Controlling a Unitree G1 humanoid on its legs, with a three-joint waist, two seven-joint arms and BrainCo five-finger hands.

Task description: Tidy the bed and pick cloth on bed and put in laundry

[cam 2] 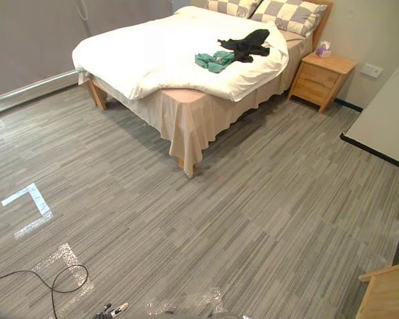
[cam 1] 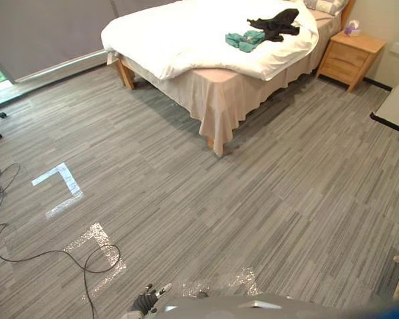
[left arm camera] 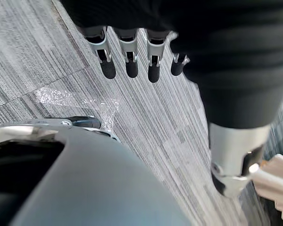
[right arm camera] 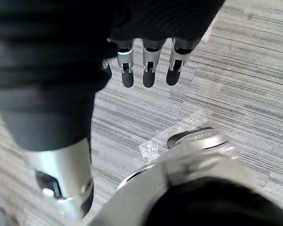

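Observation:
A bed (cam 1: 219,100) with a rumpled white duvet (cam 1: 186,36) stands at the far side of the room. On the duvet lie a black cloth (cam 1: 276,24) and, touching it, a teal cloth (cam 1: 245,40). My left hand (cam 1: 146,302) hangs low by my side, far from the bed; in the left wrist view its fingers (left arm camera: 128,56) are relaxed over the floor and hold nothing. My right hand (right arm camera: 146,66) also hangs over the floor with relaxed, empty fingers.
A wooden nightstand (cam 1: 350,58) with a small purple thing stands right of the bed. Checked pillows (cam 2: 279,14) lie at the headboard. Tape marks (cam 1: 61,189) are stuck on the grey plank floor. A pale wall with a black baseboard juts in at right; wooden furniture (cam 2: 386,292) sits lower right.

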